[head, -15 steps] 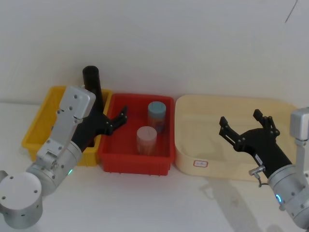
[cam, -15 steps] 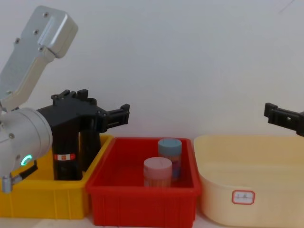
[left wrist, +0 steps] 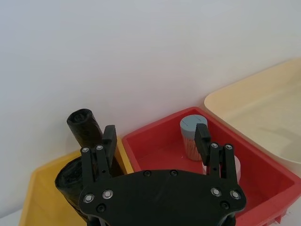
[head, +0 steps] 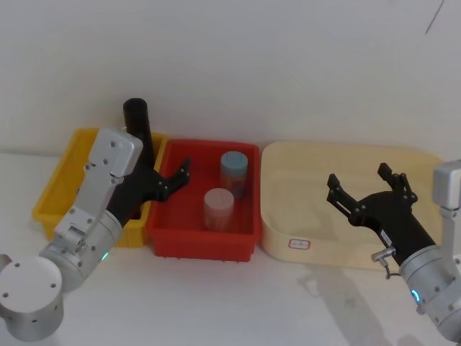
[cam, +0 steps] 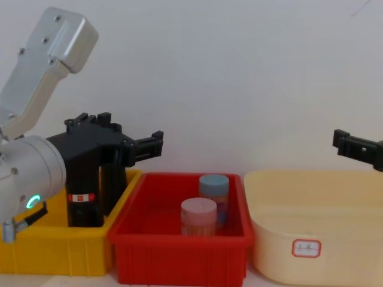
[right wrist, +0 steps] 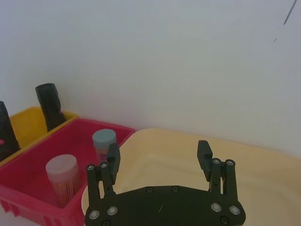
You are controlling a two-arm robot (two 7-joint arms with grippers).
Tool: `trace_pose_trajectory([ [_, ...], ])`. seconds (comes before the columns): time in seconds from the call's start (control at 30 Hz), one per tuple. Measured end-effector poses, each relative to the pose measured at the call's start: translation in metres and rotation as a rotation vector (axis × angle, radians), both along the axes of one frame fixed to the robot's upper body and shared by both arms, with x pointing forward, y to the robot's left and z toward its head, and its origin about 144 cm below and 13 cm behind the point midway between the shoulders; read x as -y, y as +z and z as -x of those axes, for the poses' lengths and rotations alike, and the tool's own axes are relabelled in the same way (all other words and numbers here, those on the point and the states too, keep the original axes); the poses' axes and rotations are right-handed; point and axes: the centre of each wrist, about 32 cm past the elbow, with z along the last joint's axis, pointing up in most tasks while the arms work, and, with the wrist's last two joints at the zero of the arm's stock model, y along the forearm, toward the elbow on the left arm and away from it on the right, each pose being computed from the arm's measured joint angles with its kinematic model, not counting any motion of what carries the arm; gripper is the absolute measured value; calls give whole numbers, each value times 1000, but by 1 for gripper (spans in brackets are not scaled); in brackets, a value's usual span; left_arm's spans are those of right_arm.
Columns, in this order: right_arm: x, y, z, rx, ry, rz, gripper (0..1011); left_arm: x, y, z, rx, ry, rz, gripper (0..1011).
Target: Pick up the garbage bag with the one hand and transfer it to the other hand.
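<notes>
In the head view the left gripper reaches over the wall shared by the yellow bin and the red bin, its jaws spread wide and holding nothing, with a slim black roll standing at the yellow bin's back. The red bin holds a blue-capped jar and a pink-capped jar. The right gripper hangs over the cream tub, also wide open and empty. In the left wrist view the garbage bag stands in the yellow bin beside the slim roll, near one spread finger, while the other finger is over the red bin. In the right wrist view the parted fingers frame the tub's floor, and the garbage bag shows at the frame's edge in the yellow bin. In the chest view the garbage bag stands upright in the yellow bin with its red-and-white band facing the camera, just behind and below the left gripper's black body; no finger closes on it.
</notes>
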Motion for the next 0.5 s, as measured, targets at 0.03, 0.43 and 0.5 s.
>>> trace_pose_trajectory([
  [0.03,0,0,0,0,0,0,1000,0,0,0,0,0,0,1001],
  [0.43,0,0,0,0,0,0,1000,0,0,0,0,0,0,1002],
  [0.5,0,0,0,0,0,0,999,0,0,0,0,0,0,1001],
])
